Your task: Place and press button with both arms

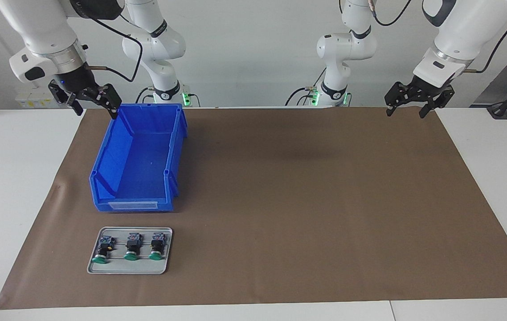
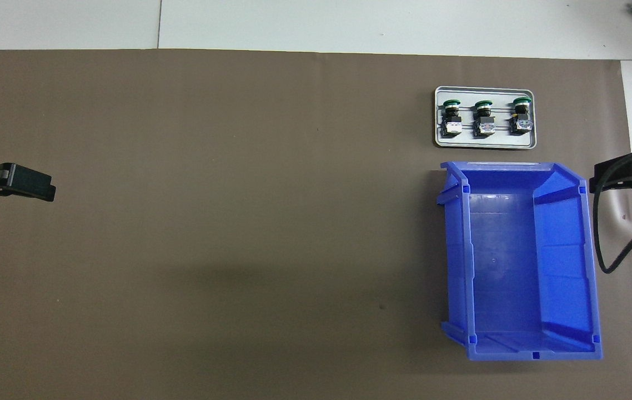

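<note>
Mat [image 1: 307, 200]: brown sheet covering most of the frame, giving both arms a shared work surface.
Bin [image 1: 140, 160]: blue and empty, left of centre, apparently awaiting a button.
Tray [image 1: 129, 266]: grey, lower left, below the bin; holds three buttons in a row for easy picking.
Right gripper [image 1: 94, 106]: upper left, raised over the bin's corner, fingers spread, holding nothing.
Left gripper [image 1: 407, 108]: upper right, raised over the mat's edge, fingers spread, empty, waiting.
Button [image 1: 130, 246]: middle of the tray, on its side, untouched.

Three buttons [image 1: 131, 246] on tray [image 1: 97, 267], beside bin [image 1: 102, 178]

Blue bin [image 1: 137, 156]; green-capped buttons [image 1: 131, 245]; grey tray [image 1: 164, 263]; brown mat [image 1: 325, 200]; white table [image 1: 8, 178].
</note>
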You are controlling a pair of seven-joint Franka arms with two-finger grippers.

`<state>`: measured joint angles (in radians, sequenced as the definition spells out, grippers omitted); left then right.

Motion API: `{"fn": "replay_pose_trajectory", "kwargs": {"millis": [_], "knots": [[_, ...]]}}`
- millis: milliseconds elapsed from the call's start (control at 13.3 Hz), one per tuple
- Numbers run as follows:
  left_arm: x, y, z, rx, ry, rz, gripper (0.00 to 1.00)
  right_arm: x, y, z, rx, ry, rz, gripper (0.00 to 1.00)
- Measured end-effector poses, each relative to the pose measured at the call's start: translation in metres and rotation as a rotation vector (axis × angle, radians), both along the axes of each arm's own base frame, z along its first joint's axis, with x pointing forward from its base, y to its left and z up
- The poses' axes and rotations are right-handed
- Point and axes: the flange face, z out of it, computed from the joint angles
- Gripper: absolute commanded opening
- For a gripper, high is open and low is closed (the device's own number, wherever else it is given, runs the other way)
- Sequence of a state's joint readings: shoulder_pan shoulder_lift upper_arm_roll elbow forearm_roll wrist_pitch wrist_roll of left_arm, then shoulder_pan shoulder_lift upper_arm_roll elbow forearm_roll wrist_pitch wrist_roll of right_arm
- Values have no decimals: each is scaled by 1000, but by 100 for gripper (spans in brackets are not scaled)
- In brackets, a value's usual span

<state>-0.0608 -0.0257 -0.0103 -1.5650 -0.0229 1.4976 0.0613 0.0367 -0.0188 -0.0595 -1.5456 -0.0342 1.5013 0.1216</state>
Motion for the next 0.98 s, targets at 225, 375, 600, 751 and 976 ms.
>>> {"fn": "replay_pose_trajectory", "kwargs": {"millis": [225, 375, 600, 751, 976], "knots": [[0, 0, 0, 0, 0, 0, 100, 0, 0, 0, 0, -4, 0, 100], [0, 0, 0, 0, 0, 0, 100, 1, 0, 0, 0, -5, 0, 100], [0, 0, 0, 0, 0, 0, 100, 7, -1, 4, -2, -58, 0, 100], [0, 0, 0, 0, 0, 0, 100, 12, -2, 4, -3, -88, -1, 100], [0, 0, 0, 0, 0, 0, 100, 22, -2, -2, -4, -112, 0, 100]]}}
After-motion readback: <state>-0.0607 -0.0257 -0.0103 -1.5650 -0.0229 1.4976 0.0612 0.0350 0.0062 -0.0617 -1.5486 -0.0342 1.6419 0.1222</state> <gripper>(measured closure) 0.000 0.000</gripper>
